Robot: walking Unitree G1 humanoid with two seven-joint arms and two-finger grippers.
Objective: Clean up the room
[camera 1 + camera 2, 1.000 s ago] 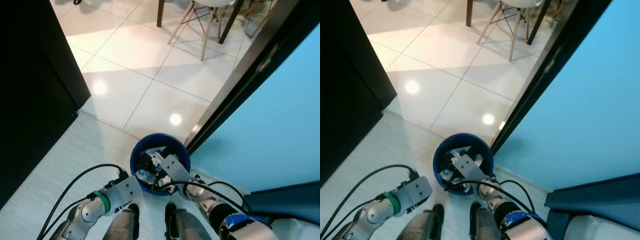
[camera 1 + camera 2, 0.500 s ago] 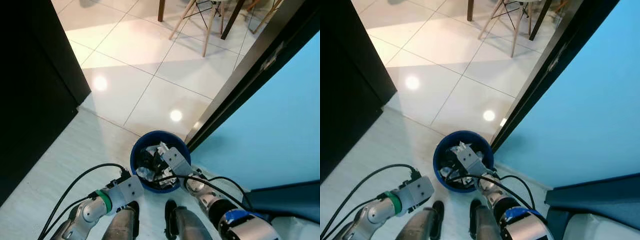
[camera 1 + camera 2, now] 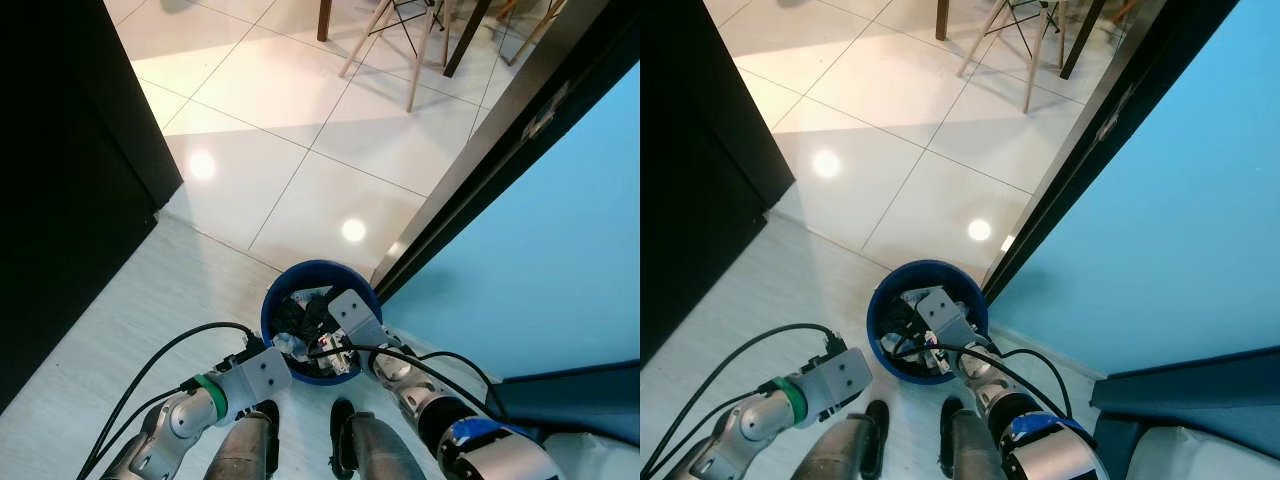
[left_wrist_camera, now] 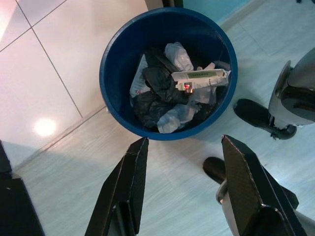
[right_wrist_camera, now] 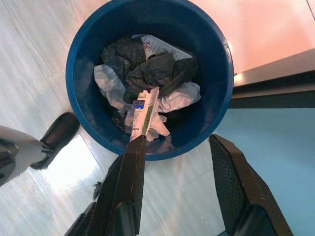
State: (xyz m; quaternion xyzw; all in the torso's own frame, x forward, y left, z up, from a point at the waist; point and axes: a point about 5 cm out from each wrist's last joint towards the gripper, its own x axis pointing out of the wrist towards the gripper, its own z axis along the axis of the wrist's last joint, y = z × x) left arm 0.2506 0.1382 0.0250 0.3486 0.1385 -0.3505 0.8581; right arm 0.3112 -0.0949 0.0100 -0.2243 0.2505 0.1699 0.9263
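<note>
While the right hand [image 5: 174, 182] hangs open over the round blue plastic bin [image 5: 83, 44], a white-and-green tube [image 5: 143, 114] lies among its crumpled bags: the drop looks done. Left hand [image 4: 184, 179], also open, waits beside. Next: withdraw, seek more litter.

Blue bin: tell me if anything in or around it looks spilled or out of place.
Nothing stands out. The blue bin stands upright on the floor with the white tube, black bags and crumpled wrappers all inside its rim. The open right gripper hangs over it; the left gripper is open beside it.
</note>
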